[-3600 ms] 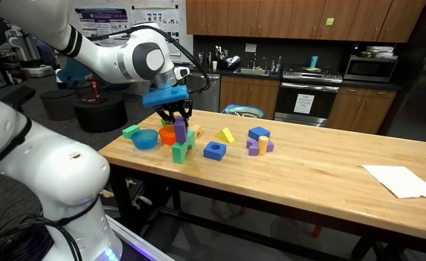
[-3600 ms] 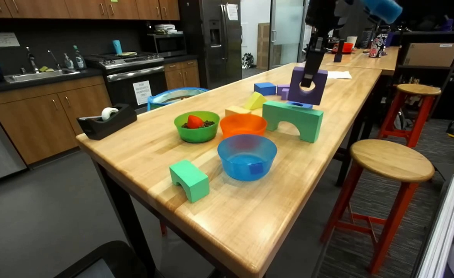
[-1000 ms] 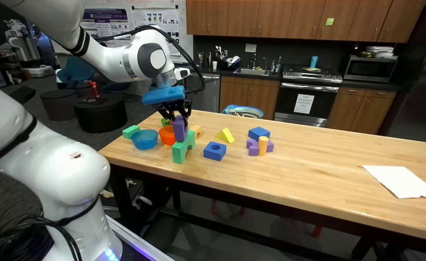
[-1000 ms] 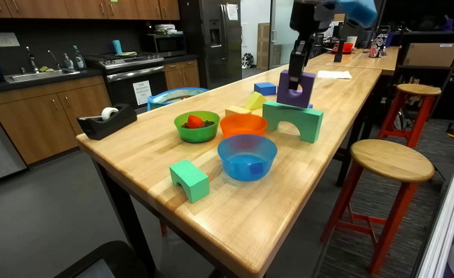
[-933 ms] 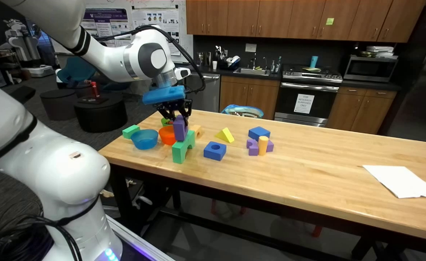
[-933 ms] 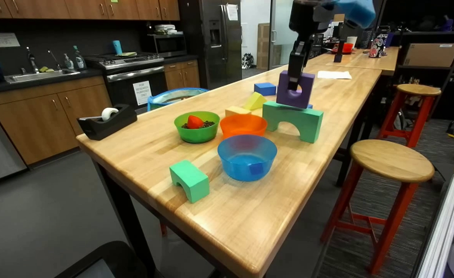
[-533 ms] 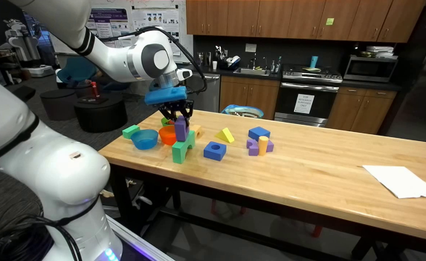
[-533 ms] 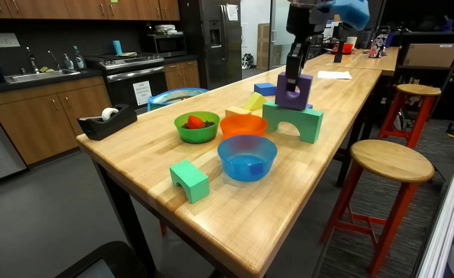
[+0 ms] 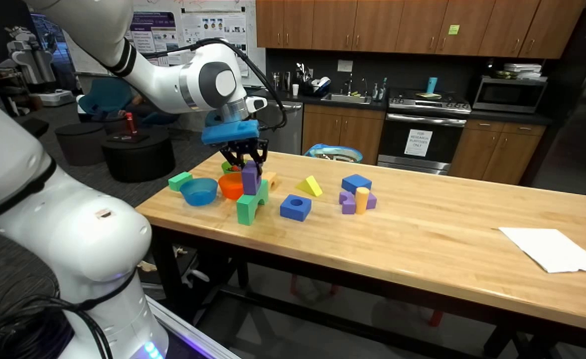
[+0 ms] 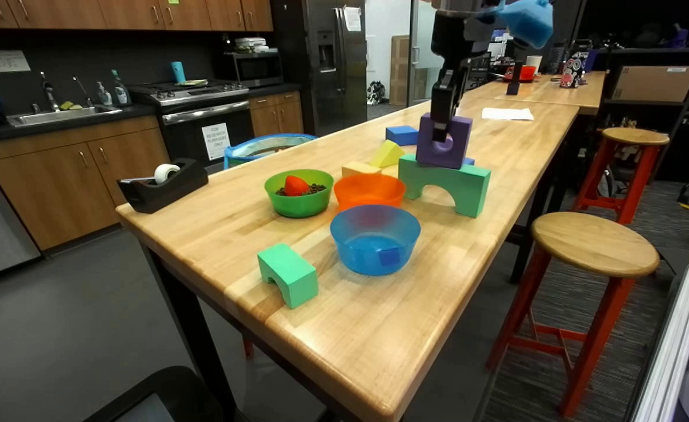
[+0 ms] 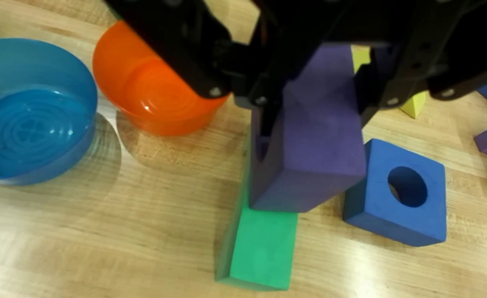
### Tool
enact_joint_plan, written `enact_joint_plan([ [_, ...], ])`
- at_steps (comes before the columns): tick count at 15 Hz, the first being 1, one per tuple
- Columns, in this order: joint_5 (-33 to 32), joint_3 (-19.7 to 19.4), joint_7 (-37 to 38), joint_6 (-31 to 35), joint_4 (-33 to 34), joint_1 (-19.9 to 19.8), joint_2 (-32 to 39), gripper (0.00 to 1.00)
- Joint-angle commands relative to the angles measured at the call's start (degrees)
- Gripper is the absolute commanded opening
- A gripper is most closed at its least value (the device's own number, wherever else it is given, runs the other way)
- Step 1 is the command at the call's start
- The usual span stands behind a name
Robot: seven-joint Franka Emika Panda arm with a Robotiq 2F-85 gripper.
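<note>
Wrist view: your gripper [image 11: 316, 114] enters from the top, its two fingers at opposite faces of the purple block [image 11: 324, 145], opening around it; one finger crosses part of the block's round hole.
White arm [image 9: 166, 89]: in an exterior view you have it reaching in from the left edge, forearm sloping down, wrist bent so that the gripper points down over the table [image 10: 333, 334].
Purple block: upright at the top of the large green arch [image 10: 444, 176]; you cannot tell whether its weight rests there.
Bowls: three, close together. You see moulded rings in the floors of the orange bowl [image 11: 173, 126] and, just beside it, the blue bowl [image 10: 359, 261]; the green bowl [image 10: 299, 206] holds one red piece [image 10: 296, 185] among small dark bits [image 10: 316, 188], too many to count.
Green arches: two; besides the one under your block, the small green arch [image 10: 289, 271] stands near the table's end.
Blue blocks: two; the holed blue block [image 9: 293, 212] is near the large green arch, the plain blue block [image 9: 357, 182] farther off.
Yellow wedge [image 9: 310, 186]: one, near the holed blue block.
Pale orange block [image 10: 360, 169]: one, near the orange bowl.
Orange cylinder [image 9: 362, 201]: one, upright, purple pieces [image 9: 348, 206] beside it; you cannot tell how many.
Tape dispenser [image 10: 166, 187]: one, near a table corner.
</note>
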State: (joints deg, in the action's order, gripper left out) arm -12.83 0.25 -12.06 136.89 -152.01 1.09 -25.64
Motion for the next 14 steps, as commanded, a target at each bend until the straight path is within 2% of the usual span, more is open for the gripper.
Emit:
enact_joint_plan([
  [1,0.6,-0.31,0.66,-1.31,1.44,-0.15,1.09,0.77],
  [4,0.62,-0.37,0.7,-1.44,1.49,-0.32,1.11,0.95],
  [5,0.63,-0.42,0.68,-1.42,1.52,-0.34,1.15,0.99],
  [14,1.26,-1.19,-1.06,-1.37,0.37,0.23,-2.74,1.0],
])
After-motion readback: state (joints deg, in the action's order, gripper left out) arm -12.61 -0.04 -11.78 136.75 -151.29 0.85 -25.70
